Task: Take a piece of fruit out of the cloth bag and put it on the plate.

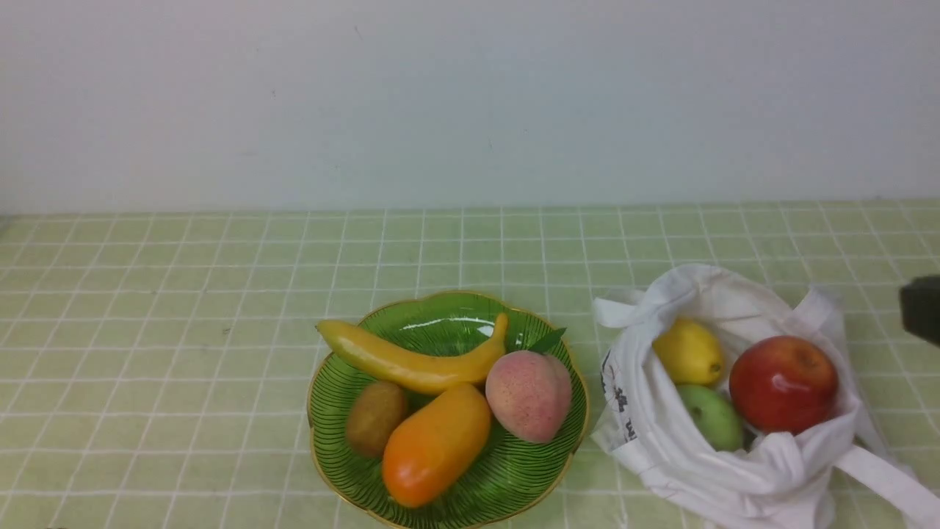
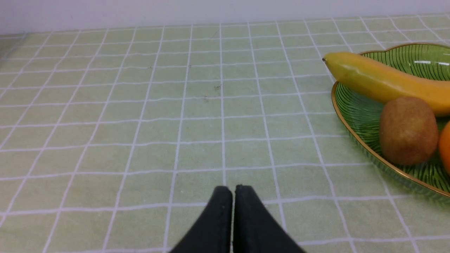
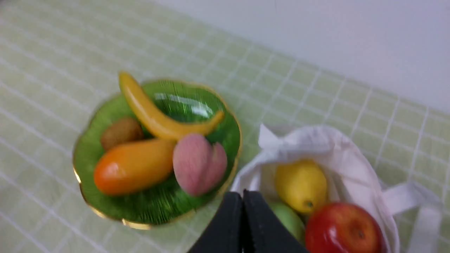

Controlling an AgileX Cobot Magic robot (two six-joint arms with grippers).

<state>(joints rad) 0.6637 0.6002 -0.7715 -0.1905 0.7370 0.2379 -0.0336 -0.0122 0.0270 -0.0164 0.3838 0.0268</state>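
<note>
Presently the right gripper point(image 3: 242, 192) is closed on nothing, raised near the cloth bag point(image 1: 734, 477), with the kiwi point(image 1: 376, 417) well off to its left, lying on the plate point(image 1: 448, 327) beside the banana point(image 1: 411, 364). Risk noted: descending with jaws shut would likely shove the lemon point(image 1: 688, 351) or snag cloth. The left gripper point(image 2: 232, 188), likewise closed and empty, sits near the plate; a sweep rightward could knock the kiwi out.

Brown kiwi point(image 1: 376, 417), ribbed green plate point(image 1: 448, 323), white bag point(image 1: 734, 477).
</note>
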